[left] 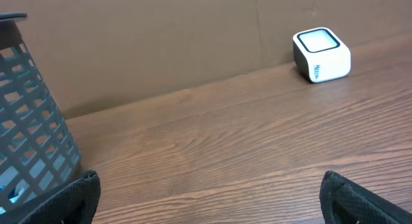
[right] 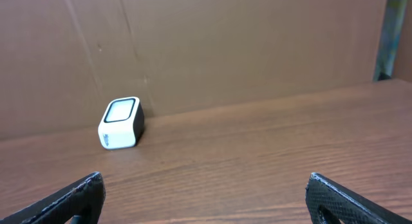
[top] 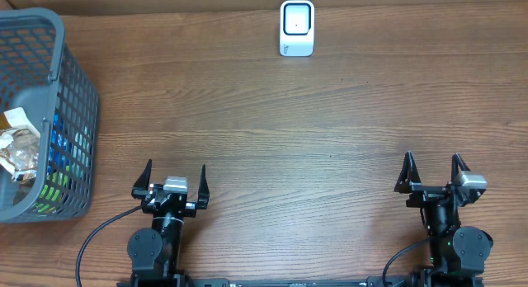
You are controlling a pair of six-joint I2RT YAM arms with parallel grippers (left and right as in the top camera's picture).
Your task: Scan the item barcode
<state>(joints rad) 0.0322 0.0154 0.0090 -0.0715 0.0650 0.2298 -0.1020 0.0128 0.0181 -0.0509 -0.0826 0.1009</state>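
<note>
Our left pincer (top: 176,165) and right pincer (top: 431,156) stand apart, empty, near. The white cube scanner (top: 297,27) sits far, in open view. Crinkled packets (top: 18,148) lie half-hidden in the grey plastic mesh basket (top: 78,114), left, cut off.

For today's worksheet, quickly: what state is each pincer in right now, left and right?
Left pincer: open, holding nothing.
Right pincer: open, holding nothing.

I see the scanner (top: 297,28) at the desk's (top: 272,130) far edge, about midway along. The basket (top: 78,122) sits at the left edge with packets (top: 21,151) inside. Along the near edge, my left gripper (top: 176,167) is nearer the basket and my right gripper (top: 431,157) is towards the right corner.
</note>
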